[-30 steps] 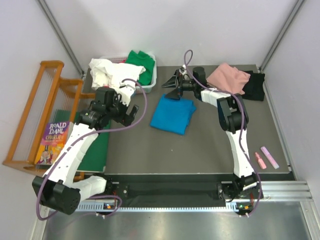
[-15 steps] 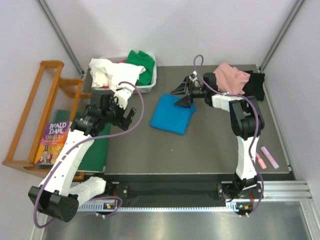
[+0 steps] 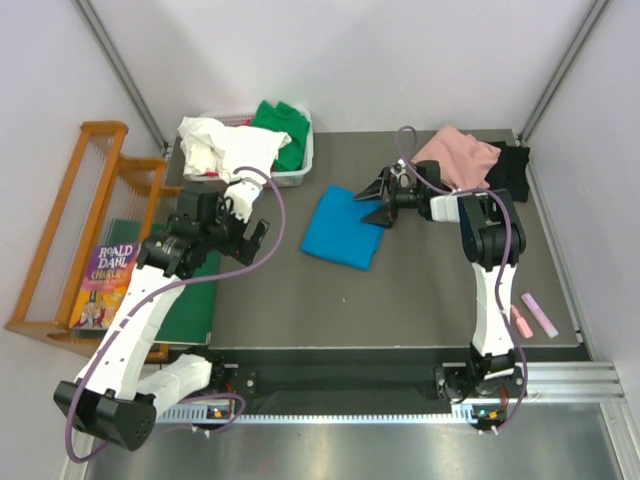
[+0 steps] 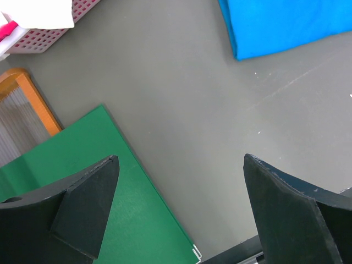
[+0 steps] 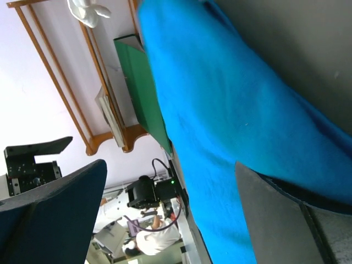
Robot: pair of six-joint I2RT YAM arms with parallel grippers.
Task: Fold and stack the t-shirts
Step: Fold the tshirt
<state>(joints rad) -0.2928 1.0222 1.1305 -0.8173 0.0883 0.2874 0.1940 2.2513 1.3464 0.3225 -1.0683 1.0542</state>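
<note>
A bright blue t-shirt (image 3: 345, 228) lies folded in the middle of the grey mat. My right gripper (image 3: 380, 199) is open and empty at the shirt's far right edge; in the right wrist view (image 5: 170, 170) the blue cloth (image 5: 236, 110) fills only the right part of the space between the jaws. My left gripper (image 3: 256, 229) is open and empty left of the shirt, over bare mat (image 4: 180, 165); the blue shirt's corner (image 4: 286, 25) shows at top right. A pink t-shirt (image 3: 458, 155) lies on a black one (image 3: 512, 172) at the back right. White (image 3: 215, 145) and green (image 3: 283, 125) t-shirts fill a basket (image 3: 303, 170).
A stiff dark green board (image 3: 195, 300) lies at the mat's left edge, also in the left wrist view (image 4: 82, 181). A wooden rack (image 3: 70, 230) and a Roald Dahl book (image 3: 105, 275) stand further left. Two pink sticks (image 3: 535, 315) lie at the front right.
My right gripper has moved right and nearer, from the blue shirt's far edge to its right edge. My left arm has drawn back slightly to the left.
</note>
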